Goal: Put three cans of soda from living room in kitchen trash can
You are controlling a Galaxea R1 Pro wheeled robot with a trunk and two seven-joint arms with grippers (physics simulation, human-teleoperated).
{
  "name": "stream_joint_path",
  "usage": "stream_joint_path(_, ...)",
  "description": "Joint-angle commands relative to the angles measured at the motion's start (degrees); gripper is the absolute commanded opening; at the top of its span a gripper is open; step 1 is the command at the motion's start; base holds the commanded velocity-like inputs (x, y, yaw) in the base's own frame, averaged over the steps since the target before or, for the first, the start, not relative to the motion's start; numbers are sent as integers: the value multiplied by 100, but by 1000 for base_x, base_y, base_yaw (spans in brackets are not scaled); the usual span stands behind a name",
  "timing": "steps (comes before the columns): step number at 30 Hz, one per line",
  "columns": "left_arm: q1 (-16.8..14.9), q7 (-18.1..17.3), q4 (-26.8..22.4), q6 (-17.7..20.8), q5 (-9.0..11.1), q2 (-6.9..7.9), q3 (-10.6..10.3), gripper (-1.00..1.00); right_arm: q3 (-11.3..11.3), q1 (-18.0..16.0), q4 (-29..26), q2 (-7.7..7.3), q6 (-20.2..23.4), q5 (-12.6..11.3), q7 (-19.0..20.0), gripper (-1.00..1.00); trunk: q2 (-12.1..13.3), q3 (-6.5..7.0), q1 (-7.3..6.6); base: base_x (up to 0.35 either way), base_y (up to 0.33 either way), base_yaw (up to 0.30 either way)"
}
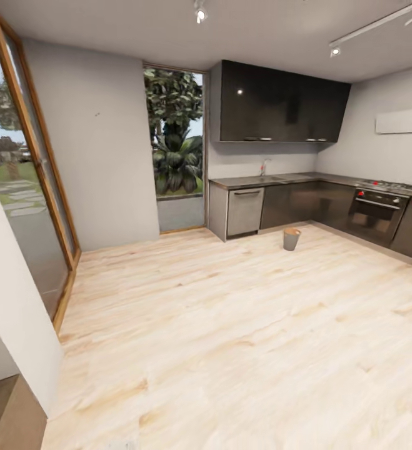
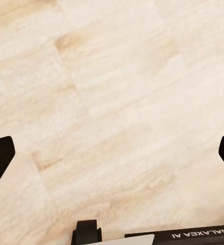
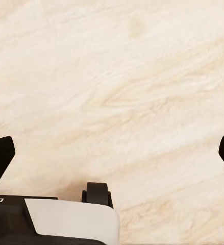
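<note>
Light wood floor [image 1: 231, 350] lies nearest you; both the left gripper [image 2: 112, 153] and right gripper [image 3: 112, 153] hang released above it. The trash can [image 1: 291, 239] stands just right of centre, near the dishwasher [image 1: 245, 211].

Kitchen layout from the head view

The tash can [image 1: 291, 239] is standing on the plank floor [image 1: 231, 337], just before the cabinets, with the dishwasher [image 1: 245, 211] sitting behind it to the left, the oven [image 1: 376, 214] to its right, and the glass doors [image 1: 27, 181] lining the far left.

Bright, even daylight from tall glass doors [image 1: 24, 187] at left; ceiling spotlights [image 1: 200, 14] glare; soft render, wide-angle edge stretch.
</note>
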Motion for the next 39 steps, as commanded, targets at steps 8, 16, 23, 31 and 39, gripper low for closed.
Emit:
stream_joint_path(8, 0, 0, 0, 0, 1, 0, 0, 100, 0, 0, 1, 0, -2, 0, 0, 100, 0, 0, 0, 0, 0, -300)
stream_joint_path(16, 0, 1, 0, 0, 1, 0, 0, 100, 0, 0, 0, 0, -2, 0, 0, 100, 0, 0, 0, 0, 0, -300)
stream_joint_path(23, 0, -7, 1, 0, 1, 0, 0, 100, 0, 0, 2, 0, -8, -5, -12, 100, 0, 0, 0, 1, 0, -281)
stream_joint_path(31, 0, -16, 0, 0, 1, 0, 0, 100, 0, 0, 0, 0, -9, -8, -26, 100, 0, 0, 0, 252, 0, -42)
stream_joint_path(39, 0, -16, 1, -1, 1, 0, 0, 100, 0, 0, -1, 0, -9, -8, -27, 100, 0, 0, 0, 342, 0, -2)
